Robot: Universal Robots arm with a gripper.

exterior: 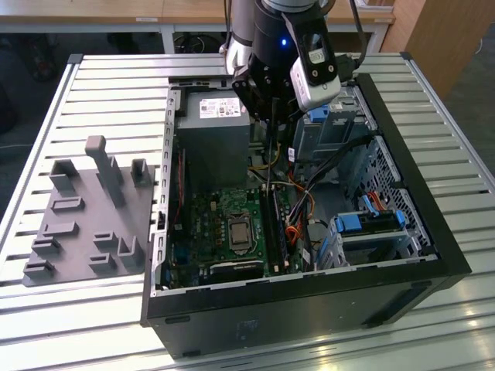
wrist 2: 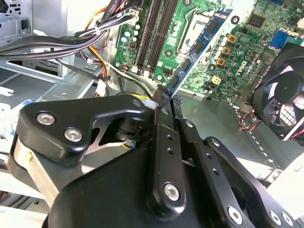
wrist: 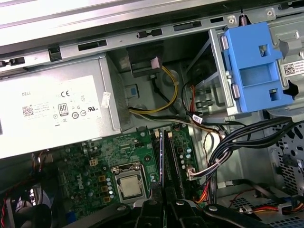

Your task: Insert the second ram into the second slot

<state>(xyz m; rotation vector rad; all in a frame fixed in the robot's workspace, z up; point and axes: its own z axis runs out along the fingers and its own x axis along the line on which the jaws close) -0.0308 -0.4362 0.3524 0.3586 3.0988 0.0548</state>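
Note:
My gripper (exterior: 270, 139) hangs over the open computer case (exterior: 387, 274), shut on the second ram (exterior: 268, 174), a thin blue stick held on edge. In the second wrist view the fingers (wrist 2: 161, 123) clamp one end of the ram (wrist 2: 199, 45), whose blue face with dark chips reaches out over the green motherboard (wrist 2: 237, 52). In the first wrist view the ram (wrist: 161, 156) shows as a thin blue edge above the gripper (wrist: 161, 204), lined up along the dark parallel slots (wrist: 170, 161). The ram hangs above the slots (exterior: 275, 228), apart from them.
A grey power supply (exterior: 213, 135) stands close beside the gripper. Bundled cables (wrist: 237, 137) and a blue drive-bay clip (wrist: 254, 69) lie on the other side. The processor socket (exterior: 238, 230) sits by the slots. A grey fixture tray (exterior: 89, 216) is at the exterior view's left.

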